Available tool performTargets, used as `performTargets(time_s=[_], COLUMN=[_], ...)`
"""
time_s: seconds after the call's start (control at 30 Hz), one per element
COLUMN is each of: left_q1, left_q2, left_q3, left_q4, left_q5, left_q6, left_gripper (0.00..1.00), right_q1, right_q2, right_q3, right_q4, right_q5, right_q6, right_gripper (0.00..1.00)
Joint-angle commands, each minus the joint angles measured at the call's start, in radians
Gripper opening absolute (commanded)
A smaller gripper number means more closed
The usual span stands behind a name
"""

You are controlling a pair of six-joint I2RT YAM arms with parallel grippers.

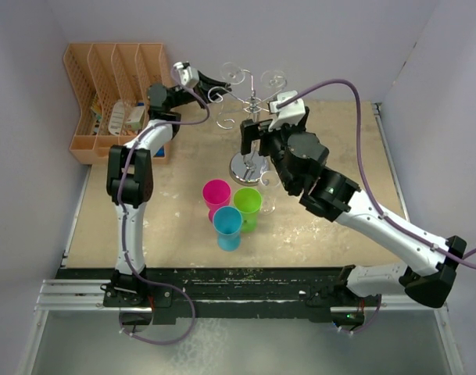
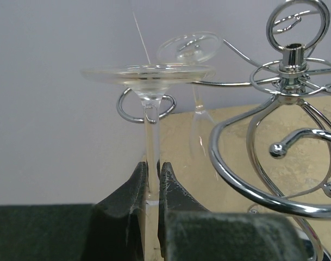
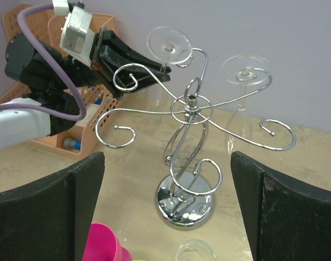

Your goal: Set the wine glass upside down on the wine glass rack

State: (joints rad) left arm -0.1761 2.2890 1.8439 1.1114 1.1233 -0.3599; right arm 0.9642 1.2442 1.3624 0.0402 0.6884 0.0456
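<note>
Top view: the left gripper [image 1: 214, 83] holds a clear wine glass [image 1: 236, 75] upside down at the chrome wine glass rack [image 1: 250, 117]. The right gripper [image 1: 255, 139] is spread wide by the post.
Left wrist: the jaws pinch the stem and the foot sits above a curled arm; the bowl is cut off.
Right wrist: the bowl shows faintly below the left claw.

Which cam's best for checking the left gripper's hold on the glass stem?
Left wrist: the left gripper is shut on the wine glass stem in close-up, foot up, at a curl of the rack. Right wrist shows the same hold from across the rack, smaller. Top external shows the glass only faintly.
</note>
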Motion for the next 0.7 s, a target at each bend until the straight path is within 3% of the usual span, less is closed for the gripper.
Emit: performTargets(time_s=[0.0, 0.2, 0.67], left_q1=[0.016, 0.012, 0.006], left_q2=[0.062, 0.132, 0.165], left_q3=[0.152, 0.266, 0.308], left_q4=[0.100, 0.119, 0.228], left_q5=[0.047, 0.090, 0.179], left_q6=[-0.129, -0.215, -0.359], left_gripper=[0.00, 0.00, 0.00], right_q1=[-0.045, -0.076, -0.123], right_q2=[0.003, 0.000, 0.016], right_q3=[0.055, 0.064, 0.074], right_q4=[0.057, 0.068, 0.036], right_q5=[-0.081, -0.129, -0.190], right_q6=[0.045, 0.048, 0.065], right_gripper=[0.99, 0.99, 0.99])
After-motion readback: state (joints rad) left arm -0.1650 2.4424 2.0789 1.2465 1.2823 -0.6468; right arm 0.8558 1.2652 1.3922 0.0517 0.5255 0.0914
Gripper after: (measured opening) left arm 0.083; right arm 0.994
